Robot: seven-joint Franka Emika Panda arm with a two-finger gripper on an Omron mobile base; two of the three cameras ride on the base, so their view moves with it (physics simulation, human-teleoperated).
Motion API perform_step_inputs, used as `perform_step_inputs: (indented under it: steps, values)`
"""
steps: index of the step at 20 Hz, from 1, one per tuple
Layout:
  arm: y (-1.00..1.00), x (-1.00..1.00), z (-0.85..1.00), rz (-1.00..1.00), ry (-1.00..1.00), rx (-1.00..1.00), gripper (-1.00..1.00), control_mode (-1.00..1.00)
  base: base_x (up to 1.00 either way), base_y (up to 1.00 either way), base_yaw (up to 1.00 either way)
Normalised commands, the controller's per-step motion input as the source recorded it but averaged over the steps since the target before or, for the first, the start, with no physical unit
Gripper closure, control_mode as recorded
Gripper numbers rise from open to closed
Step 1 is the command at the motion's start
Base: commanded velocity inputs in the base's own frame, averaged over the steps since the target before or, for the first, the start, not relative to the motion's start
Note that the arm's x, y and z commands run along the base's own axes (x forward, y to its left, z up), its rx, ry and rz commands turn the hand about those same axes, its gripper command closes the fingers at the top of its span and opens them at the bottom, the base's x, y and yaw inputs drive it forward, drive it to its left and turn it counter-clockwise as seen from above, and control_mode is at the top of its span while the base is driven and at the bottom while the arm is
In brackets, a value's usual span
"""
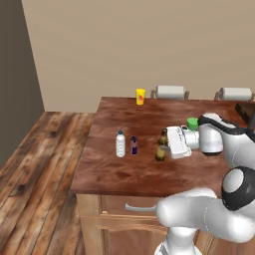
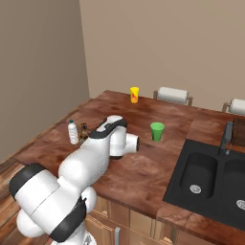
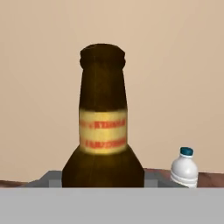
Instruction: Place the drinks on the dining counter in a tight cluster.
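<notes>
The gripper (image 1: pixel 163 144) is level with the amber-brown bottle (image 1: pixel 161 147) on the dining counter (image 1: pixel 114 172), reaching in sideways from the right, and the bottle sits right at the front of the hand. From the hand view that bottle (image 3: pixel 103 127) looms large and upright, dark neck, yellow label with red lettering, its lower body dropping between grey edges at the bottom of the picture; whether the fingers are actually pressing on the glass or standing a little off it, I cannot tell, so the grip stays an open question. To the left of it on the wood stand the purple-blue bottle (image 1: pixel 133 145) and, just beside that, the water bottle (image 1: pixel 120 144) with its dark cap, the two close together and the amber one a little apart from them. The water bottle (image 3: pixel 184 167) also peeks in low at the right of the hand view. Further back on the reddish-brown top, a yellow cup (image 1: pixel 140 96) stands near the far edge and a green cup (image 2: pixel 157 131) sits mid-counter. From the right base view there is a black double sink (image 2: pixel 210 174) set into the counter. White-cushioned stools (image 1: pixel 170 91) line the far side, beige wall behind, wood plank floor (image 1: pixel 35 154) off to the left.
</notes>
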Motion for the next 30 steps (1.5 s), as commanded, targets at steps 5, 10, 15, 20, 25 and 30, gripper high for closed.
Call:
perform_step_inputs:
  steps: [5, 10, 15, 20, 25, 30]
  values:
    - [0.00, 0.56, -0.30, 0.00, 0.07, 0.00, 1.00, -1.00, 0.00, 0.00, 0.00]
    - [0.00, 0.54, -0.34, 0.00, 0.06, 0.00, 1.00, -1.00, 0.00, 0.00, 0.00]
    - [0.08, 0.49, -0.30, 0.00, 0.03, 0.00, 1.00, -1.00, 0.00, 0.00, 0.00]
    - [0.12, 0.43, -0.27, 0.00, 0.00, 0.00, 1.00, -1.00, 0.00, 0.00, 0.00]
    - [0.11, 0.36, -0.30, 0.00, 0.00, 0.00, 1.00, -1.00, 0.00, 0.00, 0.00]
    - [0.16, 0.44, -0.27, 0.00, 0.00, 0.00, 1.00, -1.00, 0.00, 0.00, 0.00]
